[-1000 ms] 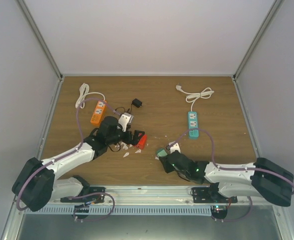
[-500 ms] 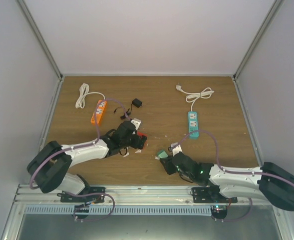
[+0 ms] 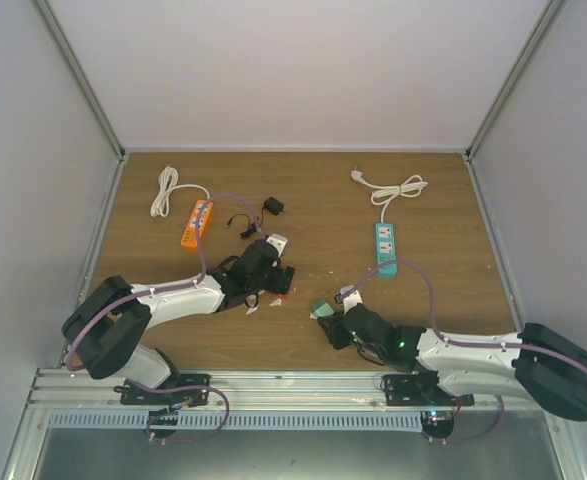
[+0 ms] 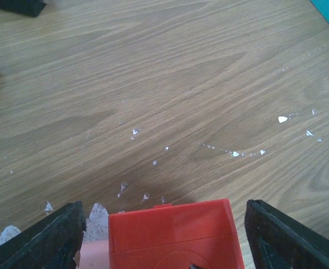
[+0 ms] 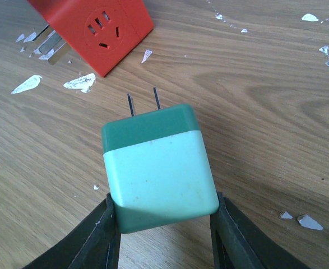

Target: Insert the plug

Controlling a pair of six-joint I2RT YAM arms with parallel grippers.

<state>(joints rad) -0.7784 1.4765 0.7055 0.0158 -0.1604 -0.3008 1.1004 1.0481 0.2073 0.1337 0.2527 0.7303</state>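
A red socket cube [image 4: 172, 235] rests on the wooden table between the fingers [image 4: 58, 235] of my left gripper [image 4: 164, 224]. The jaws are open, with a gap on each side of the cube. In the top view the left gripper [image 3: 278, 278] covers most of the cube [image 3: 274, 293]. My right gripper [image 5: 164, 206] is shut on a green and mint plug [image 5: 156, 168]. Its two prongs [image 5: 143, 103] point at the cube's socket face [image 5: 97, 28], a short way off. In the top view the plug [image 3: 321, 308] sits right of the cube.
An orange power strip [image 3: 196, 223] with a white cord lies at the back left. A teal power strip [image 3: 385, 247] with a white cord [image 3: 398, 188] lies at the back right. A black adapter [image 3: 272, 206] lies behind the left gripper. White flecks [image 3: 252, 309] dot the wood.
My left arm has lowered its open gripper over the red cube, now mostly covered in the top view. The right gripper has kept hold of the plug and barely moved.
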